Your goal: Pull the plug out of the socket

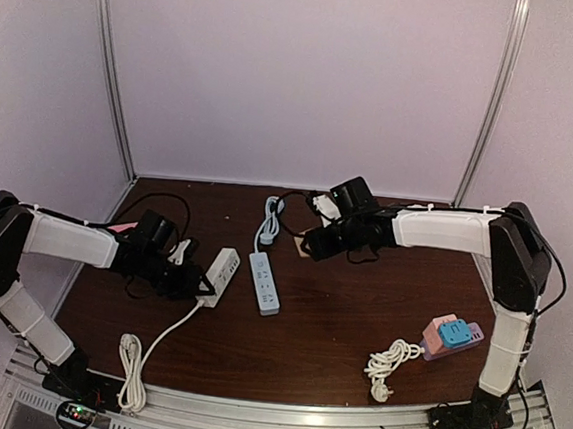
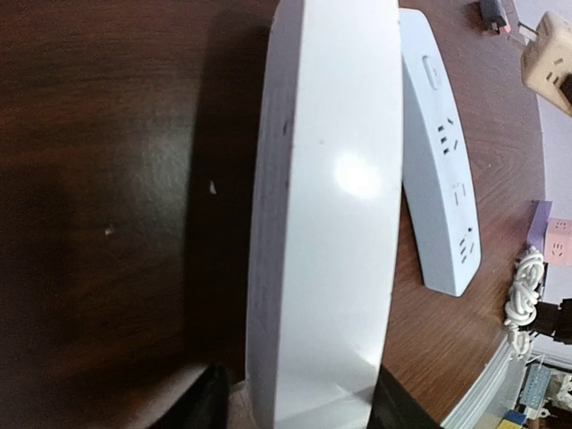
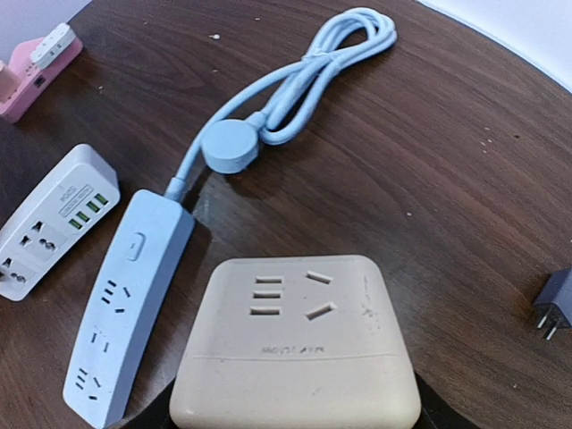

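Where the table runs nearest the arms: a loose white cord (image 1: 133, 362) lies nearer than and left of the blue power strip (image 1: 265, 283), and a coiled white cord (image 1: 387, 366) lies nearer and right.
Socket cube: a pink-and-blue socket cube (image 1: 451, 337) sits right of the blue power strip, well apart, on a purple power strip.
Left gripper: the left gripper (image 1: 198, 280) straddles the white power strip (image 1: 223, 272), just left of the blue power strip. Whether it presses or merely flanks the strip cannot be told.
Right gripper: the right gripper (image 1: 314, 241), beyond and right of the blue power strip, is closed around the beige socket block (image 3: 295, 349).
Plug: a dark plug (image 3: 550, 304) lies on the table (image 3: 429, 152), apart from the beige socket block on the side away from the blue power strip.
Done: the beige socket block's slots show empty, so the pull looks complete.
Left: probably only setting the block down and backing both arms away.
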Robot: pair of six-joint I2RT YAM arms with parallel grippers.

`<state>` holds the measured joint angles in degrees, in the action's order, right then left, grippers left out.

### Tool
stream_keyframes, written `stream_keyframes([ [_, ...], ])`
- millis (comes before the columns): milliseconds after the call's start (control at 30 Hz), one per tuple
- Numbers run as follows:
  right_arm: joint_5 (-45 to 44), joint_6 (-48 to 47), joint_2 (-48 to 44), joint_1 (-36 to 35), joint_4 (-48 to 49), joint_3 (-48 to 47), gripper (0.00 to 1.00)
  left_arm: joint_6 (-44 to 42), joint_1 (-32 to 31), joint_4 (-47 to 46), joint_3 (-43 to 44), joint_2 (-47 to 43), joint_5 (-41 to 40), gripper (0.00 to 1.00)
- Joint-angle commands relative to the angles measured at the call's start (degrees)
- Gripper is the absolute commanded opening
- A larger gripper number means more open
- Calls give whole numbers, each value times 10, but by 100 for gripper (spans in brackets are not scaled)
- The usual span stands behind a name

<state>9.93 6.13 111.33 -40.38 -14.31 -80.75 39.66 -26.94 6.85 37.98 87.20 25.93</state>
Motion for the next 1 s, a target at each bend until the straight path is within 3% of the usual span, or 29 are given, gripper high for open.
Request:
stream_keyframes([
  [0,-29,30,-2,23,-7,-21,10,-21,3,31,22,-4,-38,60],
  [100,-38,42,8,38,12,-23,10,-29,3,46,27,-10,-54,67],
  [600,-112,58,91,75,99,-82,13,-55,3,70,74,-3,-74,67],
  [967,-152,70,153,90,158,-118,18,-76,3,88,120,33,-76,59],
])
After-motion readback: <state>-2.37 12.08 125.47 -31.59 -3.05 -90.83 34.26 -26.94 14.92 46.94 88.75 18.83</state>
